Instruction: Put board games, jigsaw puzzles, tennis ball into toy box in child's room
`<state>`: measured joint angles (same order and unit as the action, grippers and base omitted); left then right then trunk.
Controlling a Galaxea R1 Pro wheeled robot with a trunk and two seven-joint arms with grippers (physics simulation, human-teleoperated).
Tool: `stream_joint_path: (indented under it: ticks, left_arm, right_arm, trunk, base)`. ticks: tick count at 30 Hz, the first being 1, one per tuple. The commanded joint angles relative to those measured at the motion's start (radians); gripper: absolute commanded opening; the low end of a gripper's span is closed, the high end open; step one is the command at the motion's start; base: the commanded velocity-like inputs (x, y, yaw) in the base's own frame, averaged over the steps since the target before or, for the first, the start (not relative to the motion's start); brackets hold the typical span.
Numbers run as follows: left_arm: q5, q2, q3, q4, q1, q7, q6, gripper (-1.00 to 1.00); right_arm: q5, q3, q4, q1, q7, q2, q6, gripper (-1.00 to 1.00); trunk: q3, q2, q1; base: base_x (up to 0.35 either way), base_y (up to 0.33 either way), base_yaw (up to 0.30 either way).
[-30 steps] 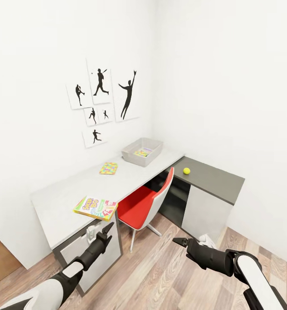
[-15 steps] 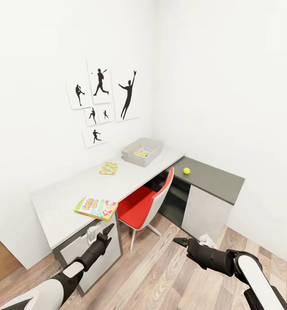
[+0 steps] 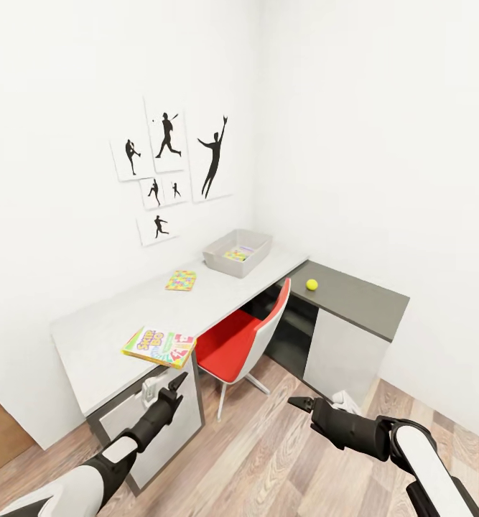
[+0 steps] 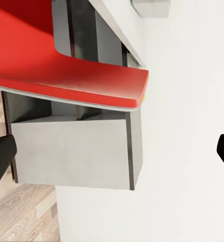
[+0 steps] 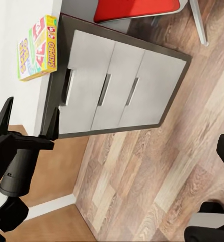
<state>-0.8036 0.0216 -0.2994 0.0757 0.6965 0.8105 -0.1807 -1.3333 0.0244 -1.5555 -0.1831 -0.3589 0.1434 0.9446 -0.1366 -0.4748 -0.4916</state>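
Two sets of jaws are in sight in the head view, both spread apart and holding nothing. The left gripper point(image 3: 169, 383) is raised in front of the drawer cabinet point(image 3: 173, 416), just below the near edge of the counter point(image 3: 103, 337). The Skip-Bo board game point(image 3: 159, 346) lies flat at that edge, close above the left jaws and overhanging the front slightly. One jigsaw puzzle point(image 3: 181, 280) lies flat further along the light top, well beyond the left jaws. The toy box point(image 3: 237, 252) stands at the far end of the same top, near the wall corner; coloured flat items lie inside it, which ones cannot be told. The tennis ball point(image 3: 312, 284) rests on the dark corner section, well ahead of the right gripper point(image 3: 301, 403). The right jaws hang over the wood-plank floor point(image 3: 268, 459), apart from the counter. A red chair point(image 3: 243, 343) stands between the two counter sections, ahead of both grippers. In the right wrist view the Skip-Bo board game point(image 5: 36, 47) shows above the drawer fronts.
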Motion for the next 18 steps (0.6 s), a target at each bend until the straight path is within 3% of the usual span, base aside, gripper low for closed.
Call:
stream_joint_path:
  ticks: [1, 8, 14, 18]
  left_arm:
    - [0.001, 0.003, -0.008, -0.001, 0.001, 0.004, -0.011, 1.0]
    - [-0.001, 0.027, -0.009, -0.001, 0.0, 0.023, -0.017, 1.0]
    - [-0.003, 0.046, -0.008, -0.001, 0.0, 0.027, -0.02, 1.0]
    - [-0.003, 0.049, -0.007, -0.001, 0.0, 0.047, -0.021, 1.0]
  right_arm:
    - [-0.01, 0.002, -0.002, -0.001, -0.011, 0.001, 0.0, 1.0]
    - [-0.007, 0.032, -0.003, -0.001, -0.01, 0.002, -0.003, 1.0]
    - [0.04, 0.051, -0.003, -0.001, -0.009, 0.0, -0.006, 1.0]
    - [0.049, 0.052, -0.002, -0.001, -0.009, -0.001, -0.007, 1.0]
  trunk:
    - [-0.005, -0.009, -0.004]
    - [-0.027, -0.058, -0.031]
    - [-0.046, -0.1, -0.054]
    - [-0.058, -0.128, -0.07]
  base:
    - [0.0, 0.0, 0.0]
    - [0.0, 0.0, 0.0]
    - [0.0, 0.0, 0.0]
    - [0.0, 0.0, 0.0]
